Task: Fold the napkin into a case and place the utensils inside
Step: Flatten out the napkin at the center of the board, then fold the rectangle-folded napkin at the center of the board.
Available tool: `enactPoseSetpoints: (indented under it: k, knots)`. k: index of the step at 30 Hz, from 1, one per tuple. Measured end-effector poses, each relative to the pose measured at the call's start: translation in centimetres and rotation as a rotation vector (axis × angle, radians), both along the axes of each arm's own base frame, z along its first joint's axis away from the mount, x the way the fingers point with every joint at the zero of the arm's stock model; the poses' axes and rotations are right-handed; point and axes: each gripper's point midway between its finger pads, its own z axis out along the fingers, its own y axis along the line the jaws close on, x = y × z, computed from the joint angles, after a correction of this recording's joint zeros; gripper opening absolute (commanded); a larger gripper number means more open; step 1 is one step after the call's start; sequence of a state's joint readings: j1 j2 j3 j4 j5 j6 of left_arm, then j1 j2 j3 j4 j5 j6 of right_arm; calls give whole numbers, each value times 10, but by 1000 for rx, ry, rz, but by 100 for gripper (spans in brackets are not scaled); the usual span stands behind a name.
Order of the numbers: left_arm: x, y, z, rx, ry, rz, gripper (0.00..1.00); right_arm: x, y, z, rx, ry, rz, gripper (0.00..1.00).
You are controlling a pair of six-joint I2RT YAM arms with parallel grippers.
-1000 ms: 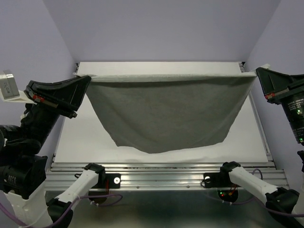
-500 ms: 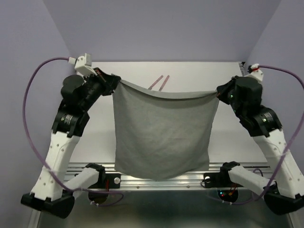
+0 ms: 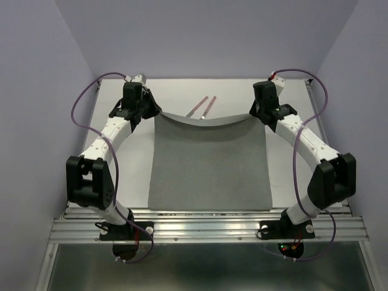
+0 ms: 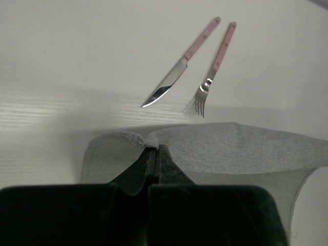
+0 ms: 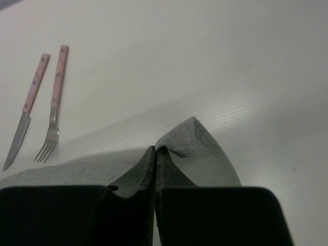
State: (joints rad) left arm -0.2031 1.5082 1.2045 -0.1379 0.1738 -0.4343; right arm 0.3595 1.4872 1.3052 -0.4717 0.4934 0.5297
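The left tool [image 3: 149, 110] and the right tool [image 3: 258, 111] each had their fingers pressed together on a far corner of the napkin [image 3: 209, 160]. Both wrist views showed the grey cloth pinched at the fingertips. The rest of the napkin lay spread on the surface [image 3: 182, 90]. Its near edge ran along the surface's near rim, and its far edge was lifted and sagged slightly between the two tools. The knife [image 3: 197, 107] and fork [image 3: 209, 107] lay side by side just beyond that raised edge, not touching the cloth.

The bite on each corner looked shallow, so a quick pull or uneven tension between the arms could probably tug a corner free and drop the edge. If the two tools moved at different speeds or heights, the fold would likely come out skewed and leave a crooked pouch. The lifted edge hung near the fork's tines, and any drift away from the arms could drape it over the cutlery or nudge the pieces out of line. Dragging the cloth toward the arms risked sliding its near edge off the surface.
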Motion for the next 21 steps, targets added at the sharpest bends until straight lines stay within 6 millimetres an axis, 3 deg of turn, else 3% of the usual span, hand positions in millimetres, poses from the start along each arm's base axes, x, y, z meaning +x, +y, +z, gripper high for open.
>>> enactPoseSetpoints:
  k: [7,12,15,21]
  knots:
    - [57,7,7,-10,-28,5,0,72,-7,-28,-8,30,2,1]
    - [86,7,14,-26,-56,-8,0,108,-11,-29,26,14,10,1]
    - [97,6,16,-31,-63,-19,0,114,-8,-28,46,8,26,1]
    - [97,6,18,-34,-61,-38,0,114,2,-26,93,3,64,1]
